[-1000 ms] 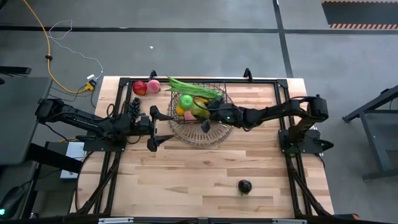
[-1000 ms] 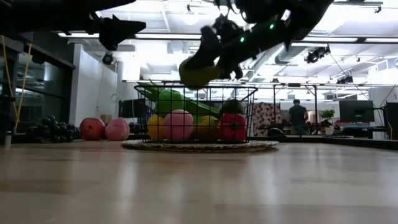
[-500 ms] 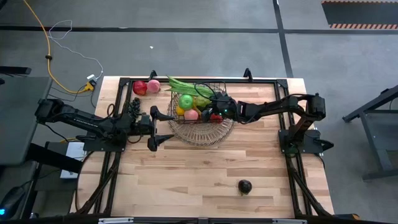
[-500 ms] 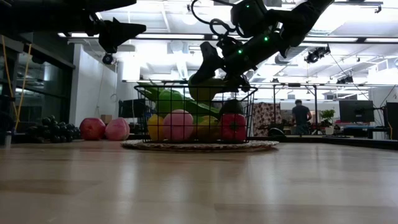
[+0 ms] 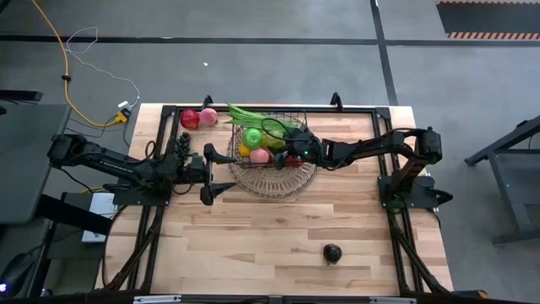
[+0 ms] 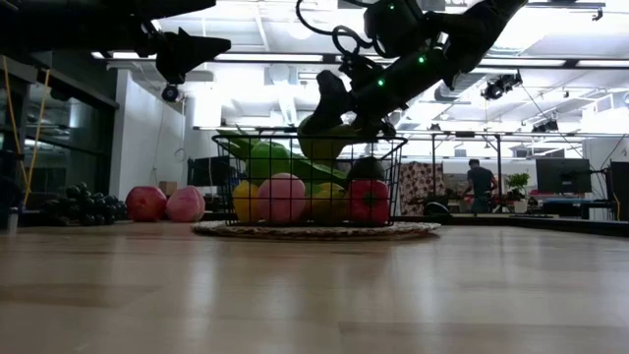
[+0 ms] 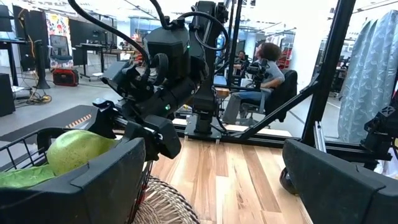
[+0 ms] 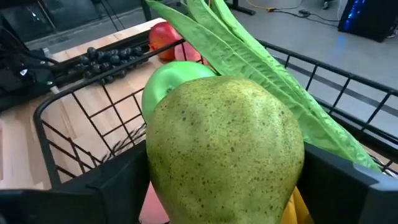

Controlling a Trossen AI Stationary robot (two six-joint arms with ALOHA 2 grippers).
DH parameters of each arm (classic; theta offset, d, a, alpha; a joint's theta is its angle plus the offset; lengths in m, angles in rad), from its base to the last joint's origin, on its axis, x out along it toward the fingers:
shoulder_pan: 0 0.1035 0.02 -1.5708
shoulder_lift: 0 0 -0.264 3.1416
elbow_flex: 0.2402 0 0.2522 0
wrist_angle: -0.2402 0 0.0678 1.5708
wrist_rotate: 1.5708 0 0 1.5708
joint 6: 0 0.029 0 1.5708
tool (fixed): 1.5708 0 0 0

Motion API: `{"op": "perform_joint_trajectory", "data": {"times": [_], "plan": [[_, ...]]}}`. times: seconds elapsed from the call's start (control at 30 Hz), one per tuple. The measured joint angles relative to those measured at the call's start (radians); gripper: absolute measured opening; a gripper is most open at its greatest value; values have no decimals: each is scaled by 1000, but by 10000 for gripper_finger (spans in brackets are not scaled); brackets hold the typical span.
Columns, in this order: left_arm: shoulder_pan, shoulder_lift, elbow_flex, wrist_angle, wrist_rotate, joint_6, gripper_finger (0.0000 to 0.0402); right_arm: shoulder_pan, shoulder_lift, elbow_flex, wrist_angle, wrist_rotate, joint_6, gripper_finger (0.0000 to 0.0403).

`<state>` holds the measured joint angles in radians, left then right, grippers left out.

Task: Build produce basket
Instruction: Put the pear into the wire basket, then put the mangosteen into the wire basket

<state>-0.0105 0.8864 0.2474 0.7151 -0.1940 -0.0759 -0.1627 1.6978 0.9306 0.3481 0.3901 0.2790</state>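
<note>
My right gripper is shut on a speckled green pear over the dark wire basket, with the pear at rim height in the low view. The basket stands on a round woven dish. In it lie long green pods, a green apple, and pink, yellow and red pieces. My left gripper is open and empty, just left of the basket. A red apple, a pink fruit and dark grapes rest on the table at the far left. My right gripper pinches the pear's two sides between its two fingers. It comes from the table's right, slanting down. The pear is lifted clear, partly below the basket's rim, above the other produce.
A small dark piece lies alone on the table near the front right. A black frame runs along the table's far and side edges. Bare wood lies in front of the dish. A person stands in the room beyond.
My right gripper has carried the pear toward the table's far edge and down, from above the dish's near part to the basket's rim height. The pear stays in the hold. Nearly all of the move falls in the first half second.
</note>
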Motion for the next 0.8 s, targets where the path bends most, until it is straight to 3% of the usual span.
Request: {"op": "perform_joint_trajectory", "data": {"times": [0.17, 0.37, 0.53, 0.8], "plan": [[0, 0, 0, 0, 0, 0, 369, -6, 0, 0, 12, -5, 9, 391], [0, 0, 0, -1, -4, 10, 369, 9, -25, 0, 12, -8, -64, 364], [0, -4, -1, -36, -54, 5, 369, 59, -124, -8, -26, -8, -114, 362], [-1, -106, -1, -145, 2, -25, 369, 202, -329, -198, 40, -12, -145, 362]]}}
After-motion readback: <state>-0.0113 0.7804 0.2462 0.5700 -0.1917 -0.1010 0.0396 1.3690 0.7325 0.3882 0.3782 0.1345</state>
